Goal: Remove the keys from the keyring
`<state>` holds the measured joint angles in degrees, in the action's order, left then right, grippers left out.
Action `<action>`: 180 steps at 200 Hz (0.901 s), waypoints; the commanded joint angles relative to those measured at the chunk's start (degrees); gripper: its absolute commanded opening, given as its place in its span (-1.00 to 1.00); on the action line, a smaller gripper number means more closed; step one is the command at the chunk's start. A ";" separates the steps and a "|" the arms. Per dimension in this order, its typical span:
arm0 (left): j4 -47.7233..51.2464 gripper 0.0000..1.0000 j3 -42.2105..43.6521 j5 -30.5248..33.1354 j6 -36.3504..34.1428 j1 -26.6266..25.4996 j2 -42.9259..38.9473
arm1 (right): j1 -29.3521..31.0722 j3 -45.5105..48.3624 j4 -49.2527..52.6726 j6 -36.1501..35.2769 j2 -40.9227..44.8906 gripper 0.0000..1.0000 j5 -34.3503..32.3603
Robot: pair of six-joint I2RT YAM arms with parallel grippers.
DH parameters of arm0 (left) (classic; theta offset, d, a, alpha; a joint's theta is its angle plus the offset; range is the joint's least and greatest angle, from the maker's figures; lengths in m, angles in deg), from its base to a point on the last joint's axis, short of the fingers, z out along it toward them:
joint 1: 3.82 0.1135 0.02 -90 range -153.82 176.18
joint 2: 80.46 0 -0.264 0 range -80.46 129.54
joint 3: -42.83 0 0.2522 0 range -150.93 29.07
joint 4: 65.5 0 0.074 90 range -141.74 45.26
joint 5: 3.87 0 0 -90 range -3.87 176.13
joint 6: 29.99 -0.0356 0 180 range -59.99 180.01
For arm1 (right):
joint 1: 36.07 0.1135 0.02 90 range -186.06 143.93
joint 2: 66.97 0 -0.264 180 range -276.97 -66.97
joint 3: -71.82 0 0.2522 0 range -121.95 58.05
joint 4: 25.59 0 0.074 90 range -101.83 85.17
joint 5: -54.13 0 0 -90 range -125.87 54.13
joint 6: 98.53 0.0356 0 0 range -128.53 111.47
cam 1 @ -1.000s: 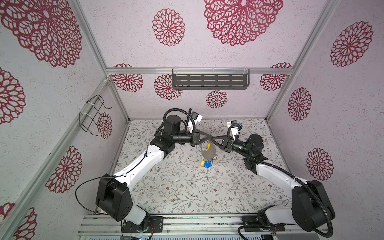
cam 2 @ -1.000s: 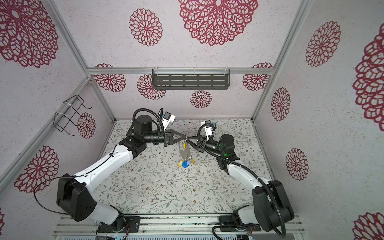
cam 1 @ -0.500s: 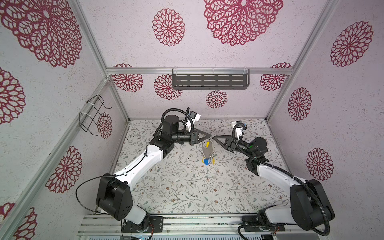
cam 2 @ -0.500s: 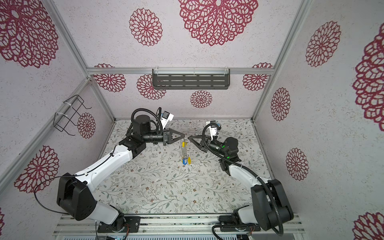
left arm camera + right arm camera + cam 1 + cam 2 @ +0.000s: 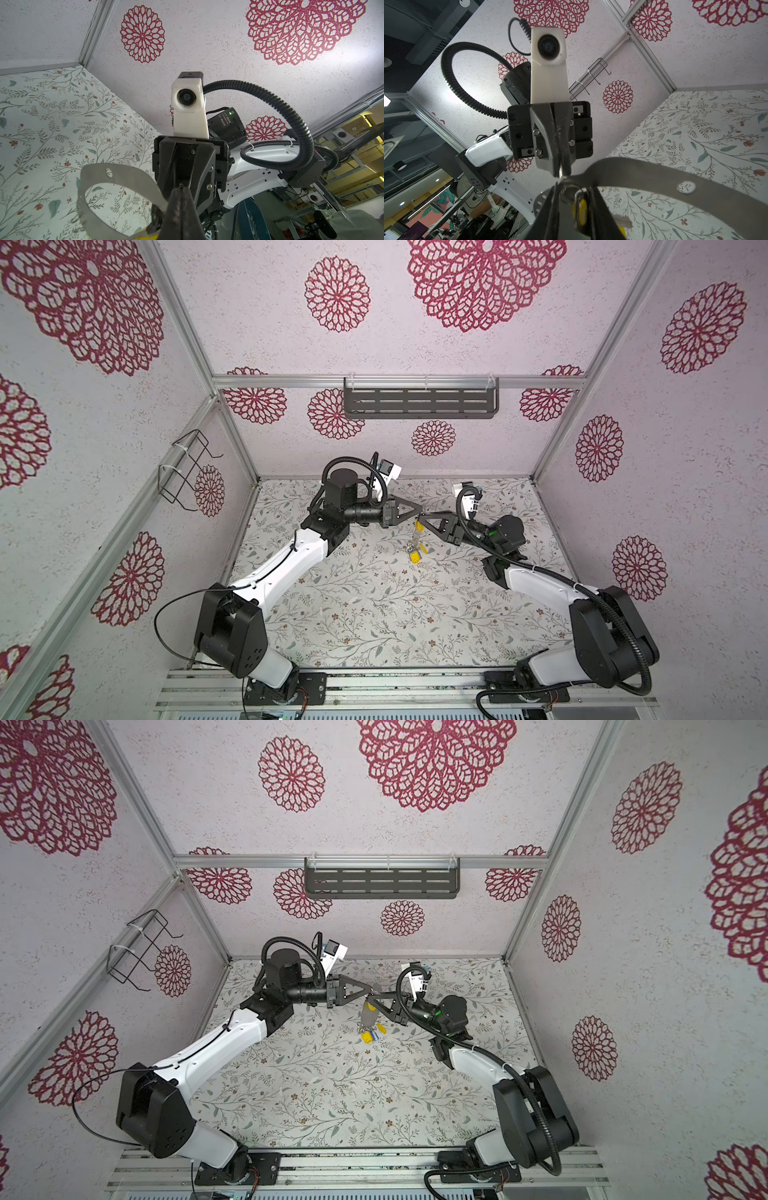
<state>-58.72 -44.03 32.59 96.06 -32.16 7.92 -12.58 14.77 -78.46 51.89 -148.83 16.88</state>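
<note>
In both top views the grey horseshoe keyring (image 5: 415, 536) (image 5: 368, 1015) hangs above the floral table, with yellow and blue keys (image 5: 415, 556) (image 5: 368, 1036) bunched at its low end. My left gripper (image 5: 418, 513) (image 5: 367, 992) is shut on the plate's upper end; the left wrist view shows the keyring (image 5: 116, 176) running into the shut left gripper (image 5: 182, 192). My right gripper (image 5: 424, 517) (image 5: 372, 997) meets it from the right. In the right wrist view the right gripper (image 5: 573, 207) stands open around a yellow key (image 5: 580, 209) under the keyring (image 5: 654, 176).
A dark slotted shelf (image 5: 419, 403) hangs on the back wall and a black wire rack (image 5: 185, 470) on the left wall. Both arms meet high over the far middle of the table (image 5: 374, 614).
The right gripper drew back to the right, then came in again to the keyring with its jaws wider. The left gripper stayed shut on the plate, which swung a little.
</note>
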 commanded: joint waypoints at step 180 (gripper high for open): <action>-2.73 -1.00 0.15 -2.36 -0.01 -0.38 0.61 | 0.26 -5.09 1.47 -3.33 0.51 -0.64 -0.40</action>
<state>-59.62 -43.09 32.15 96.28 -32.14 8.08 -13.10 13.00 -74.37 49.62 -148.20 16.88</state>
